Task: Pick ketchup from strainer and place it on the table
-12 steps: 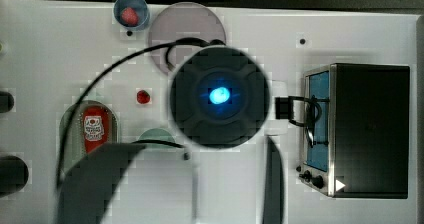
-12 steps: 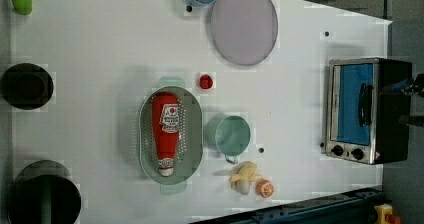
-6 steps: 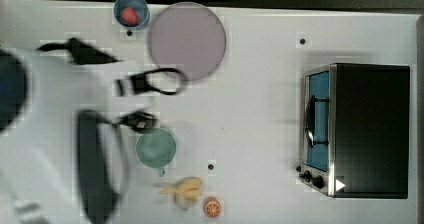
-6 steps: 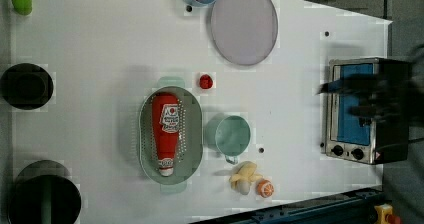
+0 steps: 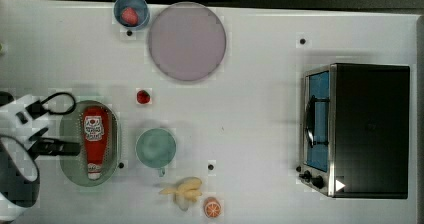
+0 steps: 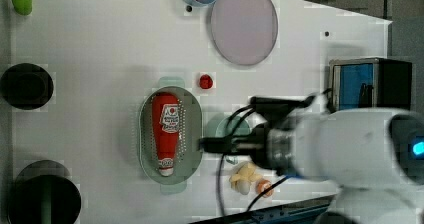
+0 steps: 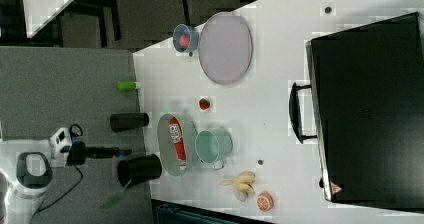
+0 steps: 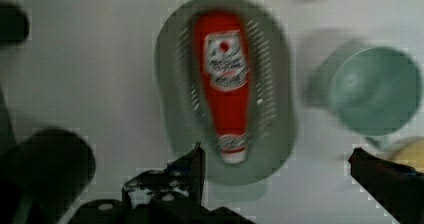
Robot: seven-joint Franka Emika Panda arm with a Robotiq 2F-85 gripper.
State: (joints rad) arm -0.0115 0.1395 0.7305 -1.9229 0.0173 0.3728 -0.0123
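The gripper [image 8: 275,159] was spread wide with nothing in it, one dark finger [image 8: 192,166] on each side of the wrist picture, and between them sat the white cap end of the ketchup bottle [image 8: 226,79]. So it was up above the bottle, not on it yet.

The bottle was lying flat, lengthwise in the strainer [image 5: 69,134]. In the top view the label end pointed to 12 o'clock and the cap to 6 o'clock. The strainer sat on the table [image 5: 250,109], and at its 3 o'clock was a green cup [image 5: 156,147], close but apart. At about 1 o'clock from the strainer was a little strawberry [image 5: 143,96].

My take on doing the grab well: line the fingers across the bottle's narrow width, not along its length, and aim for the fat middle near the label rather than the tapered cap end, where it would probably slip. Come straight down so the fingertips drop between the bottle and the strainer walls without catching the rim. I'd lift it well clear before moving sideways, or the light basket might tag along.
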